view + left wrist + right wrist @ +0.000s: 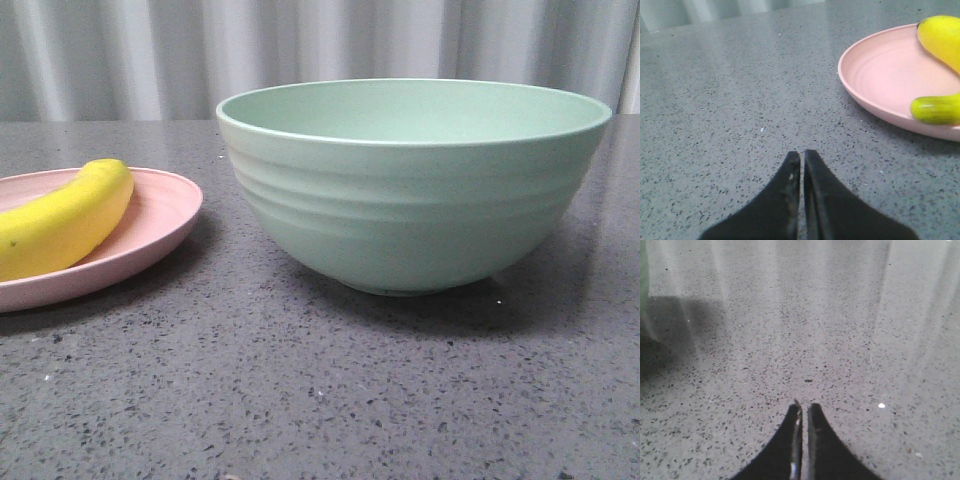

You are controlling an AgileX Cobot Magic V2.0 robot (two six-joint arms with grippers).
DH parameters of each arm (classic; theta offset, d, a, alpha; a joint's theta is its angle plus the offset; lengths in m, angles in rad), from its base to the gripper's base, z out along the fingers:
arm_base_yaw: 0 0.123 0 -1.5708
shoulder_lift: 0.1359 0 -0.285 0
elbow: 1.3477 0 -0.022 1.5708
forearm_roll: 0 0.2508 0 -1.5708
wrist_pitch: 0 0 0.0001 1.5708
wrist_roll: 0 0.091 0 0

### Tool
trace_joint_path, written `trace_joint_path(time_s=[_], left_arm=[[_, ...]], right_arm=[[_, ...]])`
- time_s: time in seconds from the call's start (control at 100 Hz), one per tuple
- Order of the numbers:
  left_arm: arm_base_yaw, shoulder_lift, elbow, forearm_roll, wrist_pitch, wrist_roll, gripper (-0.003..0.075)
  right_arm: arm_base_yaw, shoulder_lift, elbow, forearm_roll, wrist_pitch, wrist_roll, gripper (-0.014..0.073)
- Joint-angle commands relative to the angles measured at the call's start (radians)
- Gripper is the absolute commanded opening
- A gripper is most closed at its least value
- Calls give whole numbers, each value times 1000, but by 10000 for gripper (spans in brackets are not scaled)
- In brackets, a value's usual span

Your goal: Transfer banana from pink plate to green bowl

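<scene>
The yellow banana [62, 222] lies on the pink plate [160, 225] at the left of the front view. The large green bowl [412, 185] stands upright and empty to the plate's right, apart from it. Neither gripper shows in the front view. In the left wrist view my left gripper [802, 154] is shut and empty above bare table, with the pink plate [880, 75] and banana [942, 35] ahead and off to one side; the banana's greenish end [936, 109] rests on the rim. My right gripper [804, 406] is shut and empty above bare table.
The table is grey speckled stone [320, 400]. A pale pleated curtain [150, 50] hangs behind it. In the right wrist view a green edge [643, 275] with a dark shadow beside it sits at the frame's side.
</scene>
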Motion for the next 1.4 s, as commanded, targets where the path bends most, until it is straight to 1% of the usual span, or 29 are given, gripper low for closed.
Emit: trace_joint_path(time_s=[0.0, 0.96, 1.08, 1.39], left_arm=[[0, -29, 11, -3, -67, -10, -20], [0, -29, 11, 2, -67, -6, -20], [0, -29, 11, 74, -90, 3, -20], [0, -29, 11, 74, -142, 3, -20]], right_arm=[[-3, -23, 21, -12, -16, -3, -64], [-3, -23, 21, -12, -16, -3, -64], [-3, -23, 21, -12, -16, -3, -64], [-3, -23, 21, -14, -16, -3, -64]])
